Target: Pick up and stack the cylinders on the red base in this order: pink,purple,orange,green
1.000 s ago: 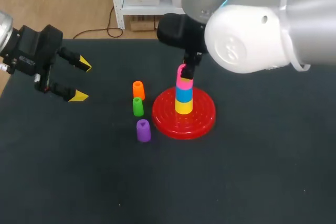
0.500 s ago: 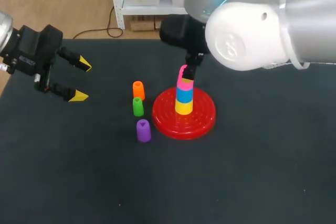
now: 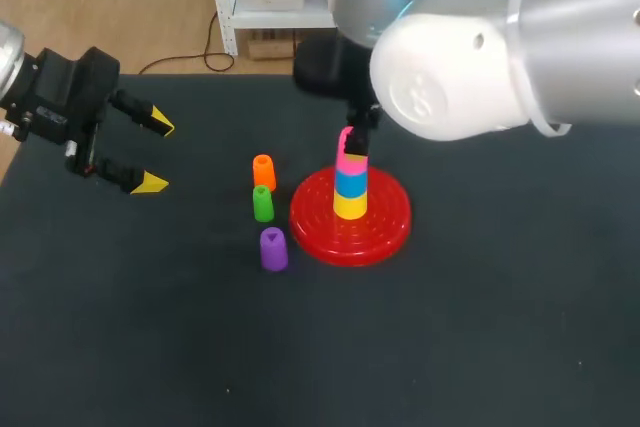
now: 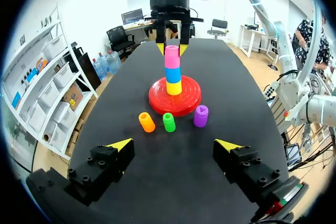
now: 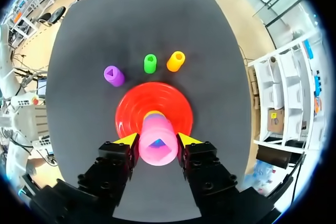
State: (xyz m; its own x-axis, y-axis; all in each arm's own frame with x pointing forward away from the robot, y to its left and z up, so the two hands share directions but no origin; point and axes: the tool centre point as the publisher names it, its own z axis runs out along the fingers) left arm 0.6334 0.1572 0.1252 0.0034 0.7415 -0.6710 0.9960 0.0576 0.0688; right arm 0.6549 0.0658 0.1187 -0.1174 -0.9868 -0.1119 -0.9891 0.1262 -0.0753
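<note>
Status: right gripper (image 5: 157,140) has both yellow-tipped fingers pressed against opposite sides of the pink plastic cylinder (image 4: 171,56), clamping it.

Pink stands upright between those fingers, on top of a blue cylinder (image 3: 349,181). That one sits on a yellow cylinder (image 3: 349,205) on the round red ridged base (image 3: 385,227).

My read: step 1 of 4 is seated but not yet released.

Remaining are 3 pieces:
- purple cylinder (image 3: 273,248)
- orange cylinder (image 3: 264,171)
- green cylinder (image 3: 262,204)

They lie in a row on the black table (image 3: 480,347), just beside the base, ahead of the left gripper (image 4: 174,145) and well apart from it. Its fingers are spread wide, holding nothing.

Likely next: let go of pink, then fetch purple.
</note>
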